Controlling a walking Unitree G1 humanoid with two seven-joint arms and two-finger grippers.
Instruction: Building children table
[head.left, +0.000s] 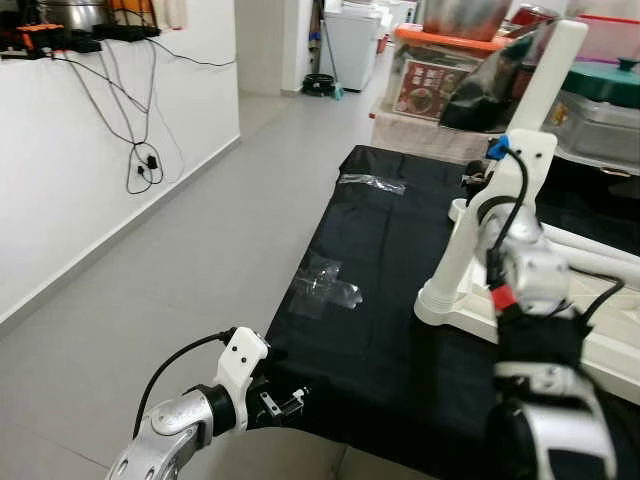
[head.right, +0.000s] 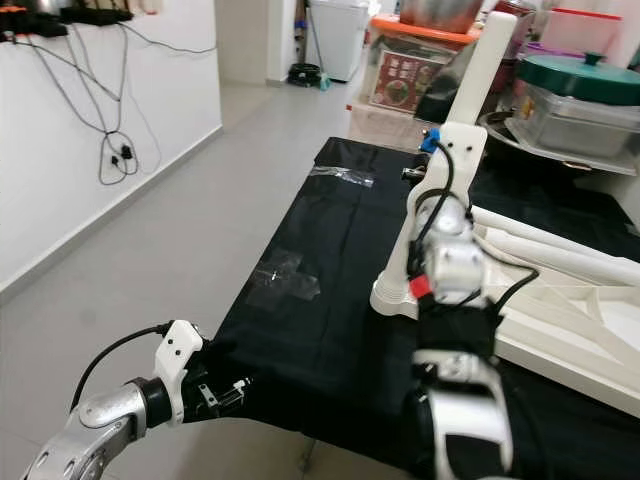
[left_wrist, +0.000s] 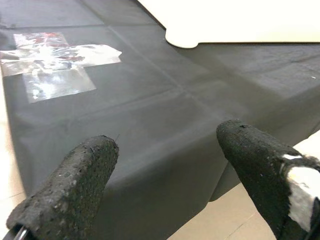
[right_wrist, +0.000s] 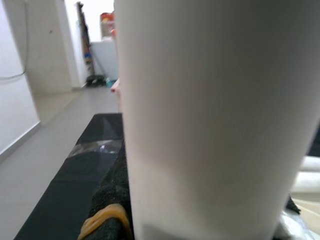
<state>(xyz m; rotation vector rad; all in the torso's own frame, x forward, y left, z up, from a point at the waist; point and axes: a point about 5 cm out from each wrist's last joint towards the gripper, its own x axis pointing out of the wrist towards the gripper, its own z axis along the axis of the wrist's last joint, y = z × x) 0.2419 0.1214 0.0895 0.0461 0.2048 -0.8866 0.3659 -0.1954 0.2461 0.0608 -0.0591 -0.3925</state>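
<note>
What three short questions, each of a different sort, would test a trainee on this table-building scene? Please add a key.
1. True or false: the white table leg lies flat on the black cloth.
2. Which end effector is at the leg? A. left B. right C. neither
3. Fill in: the left end effector hovers with its fingers ____ over the near edge of the cloth.

Key:
1. False; it stands nearly upright, its foot on the corner of the white tabletop.
2. B; the right end effector is against the leg, which looms close in the right wrist view.
3. open; they touch nothing.
</note>
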